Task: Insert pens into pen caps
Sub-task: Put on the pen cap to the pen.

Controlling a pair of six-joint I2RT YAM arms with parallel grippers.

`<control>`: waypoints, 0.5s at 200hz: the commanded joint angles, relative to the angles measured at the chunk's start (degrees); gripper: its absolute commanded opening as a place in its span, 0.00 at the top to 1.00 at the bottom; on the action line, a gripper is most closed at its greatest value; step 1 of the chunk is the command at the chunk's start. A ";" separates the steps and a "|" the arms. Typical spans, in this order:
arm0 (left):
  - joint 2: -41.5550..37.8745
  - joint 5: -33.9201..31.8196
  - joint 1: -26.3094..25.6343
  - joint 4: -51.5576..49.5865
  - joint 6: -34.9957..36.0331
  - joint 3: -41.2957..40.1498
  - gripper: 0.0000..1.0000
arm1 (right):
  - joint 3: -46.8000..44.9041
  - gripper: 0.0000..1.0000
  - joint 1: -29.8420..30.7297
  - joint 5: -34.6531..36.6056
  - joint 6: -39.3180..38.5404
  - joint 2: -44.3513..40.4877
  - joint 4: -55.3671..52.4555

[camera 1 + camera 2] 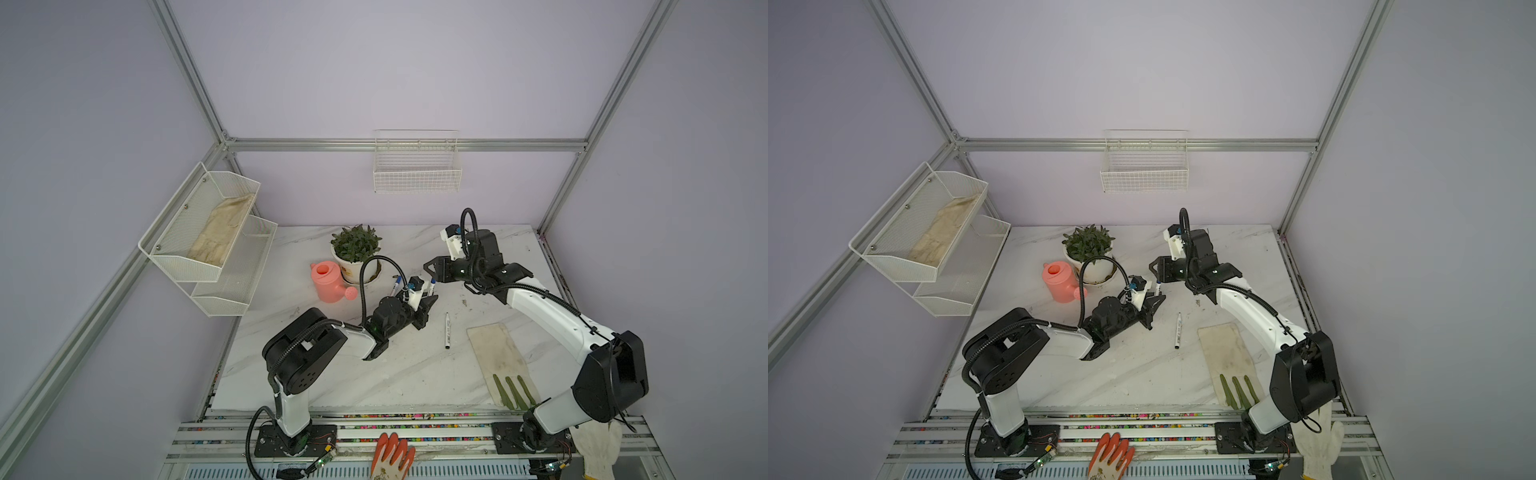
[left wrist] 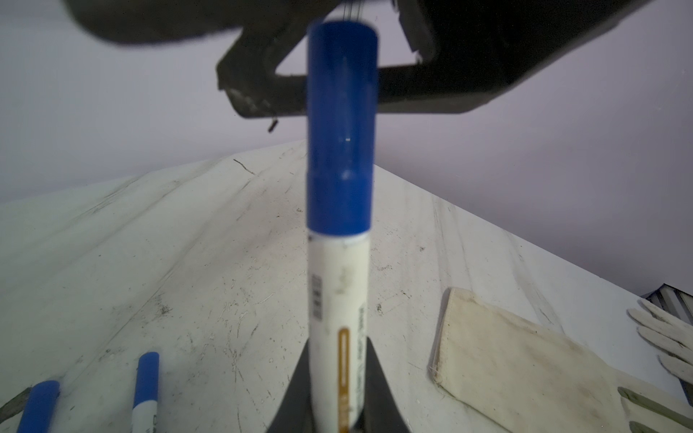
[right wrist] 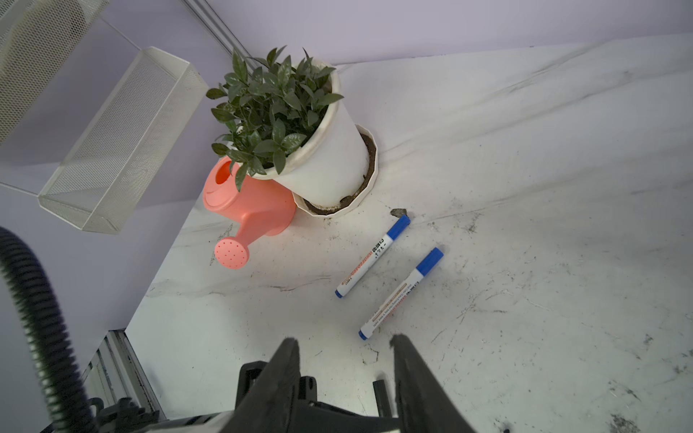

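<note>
- The held pen (image 2: 339, 292) has a smooth, round white barrel. It stands up out of the left hand (image 2: 338, 343), whose dark wedge-shaped fingers are clamped on the barrel, above the tabletop (image 3: 525, 150).
- A glossy blue cap (image 2: 341, 127), cylindrical with 1 stepped ring, sits on the pen's upper end, down to the white barrel.
- The held pen's label shows a barcode and an orange-brown band; the lettering is too blurred to read.
- The right hand (image 3: 344, 339) has 2 black tapered fingers standing apart with nothing between them. In both top views it is just beside the capped end.
- A blue-capped pen (image 3: 369, 258) and a 2nd blue-capped pen (image 3: 401, 294) lie flat, nearly parallel. Each carries black characters and an orange band too small to read.
- A black-ended pen (image 1: 447, 330) lies alone between the left hand and a cream glove (image 1: 496, 357) with green fingers.
- The tabletop is white marble-patterned, grey-veined and scuffed.
- A white pot (image 3: 330, 161) of leafy greenery stands in a ribbed saucer, with a coral plastic watering can (image 3: 251, 210) just beside it.
</note>
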 commanded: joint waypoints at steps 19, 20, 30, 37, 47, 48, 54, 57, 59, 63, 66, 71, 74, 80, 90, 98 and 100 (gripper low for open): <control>-0.58 -0.15 0.31 3.12 -0.28 0.10 1.00 | -1.65 0.70 -0.07 -0.28 -0.77 -0.67 -0.61; -0.60 -0.14 0.30 3.12 -0.24 0.11 1.00 | -1.64 0.71 -0.07 -0.29 -0.73 -0.67 -0.61; -0.55 -0.06 0.32 3.09 -0.31 0.27 1.00 | -1.99 0.74 -0.07 -0.44 -0.60 -0.61 -0.62; -0.62 -0.09 0.29 3.11 -0.31 0.46 1.00 | -2.29 0.79 -0.07 -0.71 -0.60 -0.52 -0.66; -0.99 -0.17 0.30 3.08 -0.41 0.71 1.00 | -2.72 0.84 -0.07 -0.90 -0.60 -0.33 -0.76; -1.02 -0.15 0.29 3.14 -0.43 0.77 1.00 | -2.74 0.85 -0.07 -0.91 -0.60 -0.32 -0.78; -1.33 -0.29 0.34 3.27 -0.55 0.95 1.00 | -3.13 0.89 -0.07 -1.30 -0.60 -0.14 -0.79; -1.48 -0.31 0.30 3.36 -0.60 1.12 1.00 | -3.25 0.91 -0.07 -1.58 -0.60 -0.05 -0.79; -1.60 -0.38 0.33 3.42 -0.61 1.20 1.00 | -3.41 0.92 -0.07 -1.74 -0.53 0.06 -0.79; -1.87 -0.59 0.29 3.59 -0.71 1.42 1.00 | -3.70 0.95 -0.07 -2.06 -0.29 0.22 -0.94; -2.09 -0.74 0.34 3.68 -0.72 1.57 1.00 | -3.85 0.96 -0.07 -2.33 -0.17 0.44 -1.03; -2.40 -1.08 0.29 3.95 -0.73 1.97 1.00 | -4.21 0.99 -0.07 -3.05 0.08 0.83 -1.20; -2.65 -1.32 0.36 4.11 -0.70 2.25 1.00 | -4.43 1.00 -0.07 -3.59 0.17 1.07 -1.37; -3.09 -1.53 0.68 4.61 -0.80 2.90 1.00 | -4.89 1.00 -0.08 -4.76 0.19 1.62 -1.75; -3.79 -1.81 1.06 5.53 -0.86 4.32 1.00 | -5.86 1.00 -0.07 -6.84 0.77 2.77 -2.06; -4.39 -2.49 1.59 6.51 -0.41 5.70 1.00 | -6.00 1.00 -0.07 -7.71 0.88 4.25 -3.50; -4.50 -2.68 1.71 6.78 -0.25 6.11 1.00 | -5.88 1.00 -0.07 -7.67 0.54 4.56 -4.17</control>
